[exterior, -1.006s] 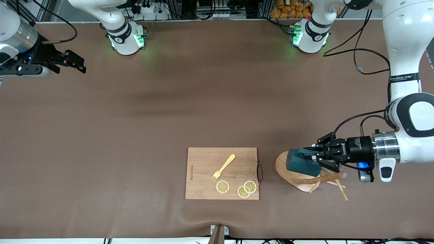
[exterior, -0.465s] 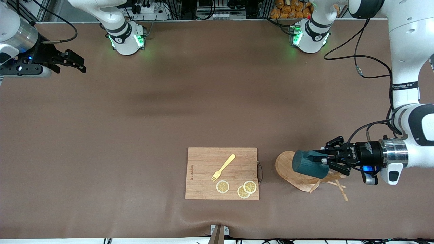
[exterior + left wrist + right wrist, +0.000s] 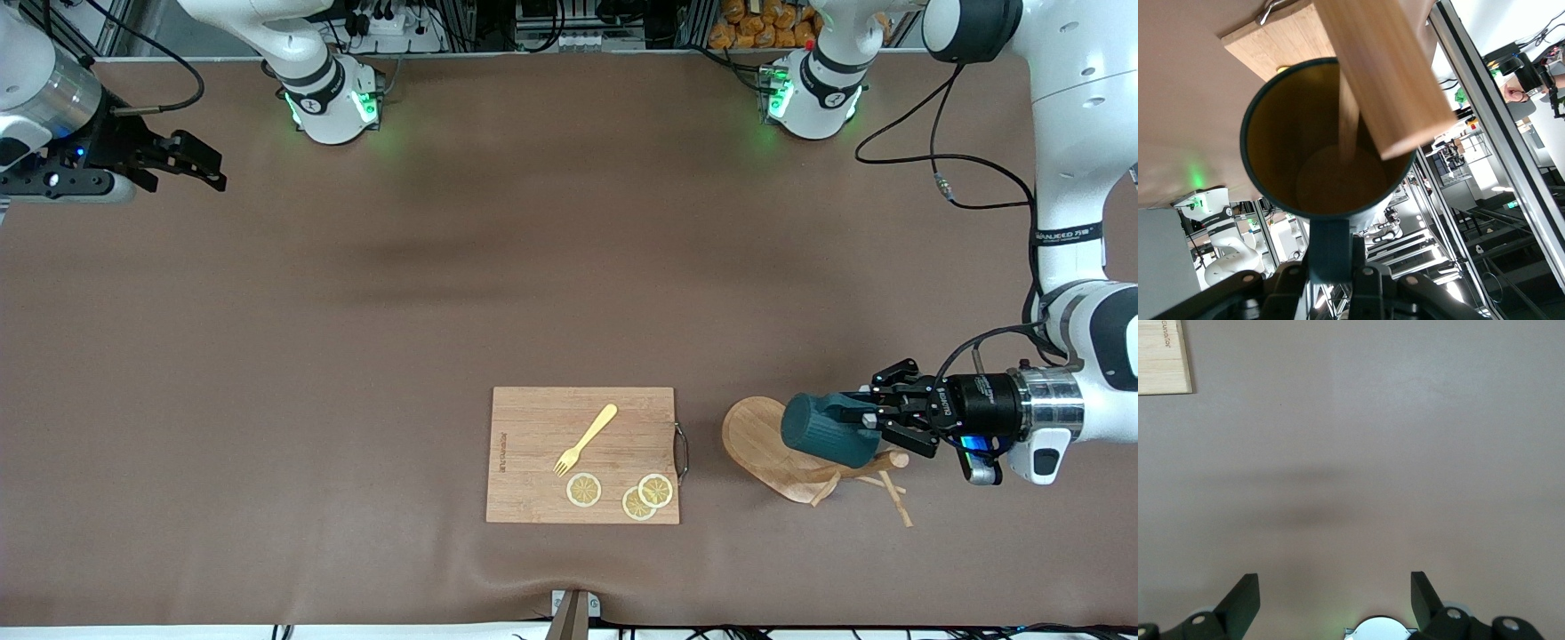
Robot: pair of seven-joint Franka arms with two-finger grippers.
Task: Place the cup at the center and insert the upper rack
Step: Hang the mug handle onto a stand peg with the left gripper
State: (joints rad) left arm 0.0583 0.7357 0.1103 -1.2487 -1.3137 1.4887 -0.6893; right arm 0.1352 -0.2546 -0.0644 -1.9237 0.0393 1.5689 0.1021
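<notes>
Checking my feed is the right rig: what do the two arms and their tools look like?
Both arms are glossy white with black joint bands, and green lights glow at their bases. The left arm carries loose black cables, a small black label band and a silver wrist ring. The left tool is black, with a blue light nearby. The right tool is black too, behind a silver cuff, trailing a black cable.

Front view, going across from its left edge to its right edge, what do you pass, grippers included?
right gripper → cutting board with the fork on it → lemon slices → upper rack → cup → left gripper
</notes>
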